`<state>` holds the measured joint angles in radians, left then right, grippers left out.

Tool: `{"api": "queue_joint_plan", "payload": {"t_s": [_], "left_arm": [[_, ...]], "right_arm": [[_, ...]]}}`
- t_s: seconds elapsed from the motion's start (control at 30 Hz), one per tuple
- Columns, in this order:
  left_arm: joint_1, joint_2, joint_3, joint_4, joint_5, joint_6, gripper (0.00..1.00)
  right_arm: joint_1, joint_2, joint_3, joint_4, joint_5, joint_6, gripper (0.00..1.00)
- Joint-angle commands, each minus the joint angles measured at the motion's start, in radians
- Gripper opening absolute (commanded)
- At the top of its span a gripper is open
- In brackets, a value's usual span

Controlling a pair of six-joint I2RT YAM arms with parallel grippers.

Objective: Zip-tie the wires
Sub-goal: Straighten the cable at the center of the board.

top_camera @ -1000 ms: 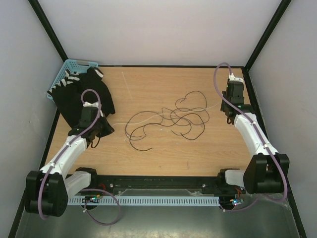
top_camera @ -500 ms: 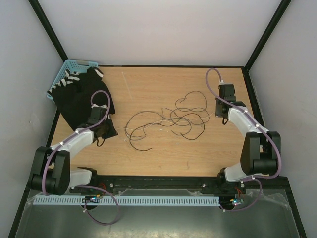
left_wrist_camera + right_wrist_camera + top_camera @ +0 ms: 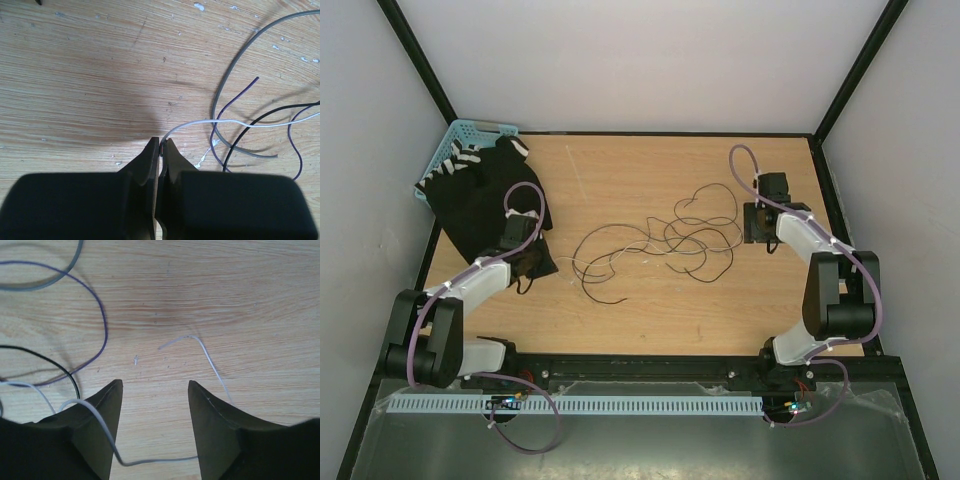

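Note:
The wires [image 3: 665,240] lie in a loose tangle of black, grey, purple and white strands at the middle of the wooden table. My left gripper [image 3: 535,262] sits at the tangle's left end, low over the table. In the left wrist view this gripper [image 3: 161,142] is shut on the end of a thin white wire [image 3: 225,121] that runs off to the right. My right gripper [image 3: 748,222] is at the tangle's right end. Its jaws [image 3: 155,382] stand open over bare wood, with a loose white strand [image 3: 212,365] just ahead and a pale strand [image 3: 150,461] crossing between the fingers. No zip tie shows.
A black cloth with white stripes [image 3: 480,195] lies at the back left, partly over a blue basket [image 3: 460,132]. Grey walls with black frame posts close in the table [image 3: 650,310] on three sides. Purple cables loop off both arms.
My right arm has moved left toward the tangle and its jaws have opened, letting the white strand drop. My left arm has moved lower toward the table, still shut.

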<state>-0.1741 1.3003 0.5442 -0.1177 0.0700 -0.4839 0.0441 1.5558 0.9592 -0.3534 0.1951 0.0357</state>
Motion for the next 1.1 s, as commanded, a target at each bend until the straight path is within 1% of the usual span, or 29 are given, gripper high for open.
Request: {"api": "queue_joint_plan", "payload": {"t_s": [0.0, 0.1, 0.2, 0.23, 0.43, 0.6, 0.63, 0.77, 0.83, 0.87, 0.93, 1.0, 1.07], "left_arm": [[-0.004, -0.002, 0.038, 0.016, 0.000, 0.008, 0.05], [-0.004, -0.008, 0.039, 0.016, 0.004, 0.010, 0.09], [-0.004, -0.010, 0.040, 0.016, 0.006, 0.010, 0.17], [-0.004, -0.009, 0.041, 0.015, 0.007, 0.011, 0.20], [-0.004, -0.010, 0.033, 0.006, -0.010, 0.018, 0.27], [-0.002, -0.032, 0.030, -0.015, -0.034, 0.026, 0.38], [-0.002, -0.036, 0.031, -0.019, -0.037, 0.026, 0.41], [0.003, -0.062, 0.028, -0.033, -0.047, 0.026, 0.49], [0.009, -0.079, 0.030, -0.047, -0.053, 0.023, 0.60], [0.014, -0.091, 0.031, -0.056, -0.056, 0.023, 0.67], [0.021, -0.122, 0.034, -0.080, -0.076, 0.016, 0.76], [0.028, -0.161, 0.037, -0.112, -0.107, 0.008, 0.86], [0.036, -0.211, 0.037, -0.151, -0.148, -0.006, 0.98]], "right_arm": [[-0.004, -0.016, 0.063, -0.093, -0.078, -0.042, 0.70], [-0.003, -0.064, 0.080, -0.123, -0.072, -0.053, 0.85], [-0.004, -0.139, 0.090, -0.129, -0.050, -0.056, 0.99], [-0.004, -0.160, 0.097, -0.128, -0.045, -0.055, 1.00], [-0.003, -0.273, 0.145, -0.134, -0.082, -0.036, 0.99], [-0.003, -0.343, 0.173, -0.132, -0.075, -0.015, 0.99], [-0.004, -0.355, 0.175, -0.128, -0.073, -0.010, 0.99], [-0.004, -0.378, 0.166, -0.100, -0.109, 0.001, 0.99], [-0.004, -0.367, 0.160, -0.082, -0.146, 0.005, 0.99], [-0.004, -0.355, 0.155, -0.069, -0.174, 0.006, 0.99], [-0.004, -0.327, 0.148, -0.037, -0.222, 0.022, 0.99], [-0.004, -0.291, 0.127, 0.023, -0.249, 0.048, 0.99], [-0.004, -0.238, 0.118, 0.093, -0.275, 0.081, 0.99]]}}
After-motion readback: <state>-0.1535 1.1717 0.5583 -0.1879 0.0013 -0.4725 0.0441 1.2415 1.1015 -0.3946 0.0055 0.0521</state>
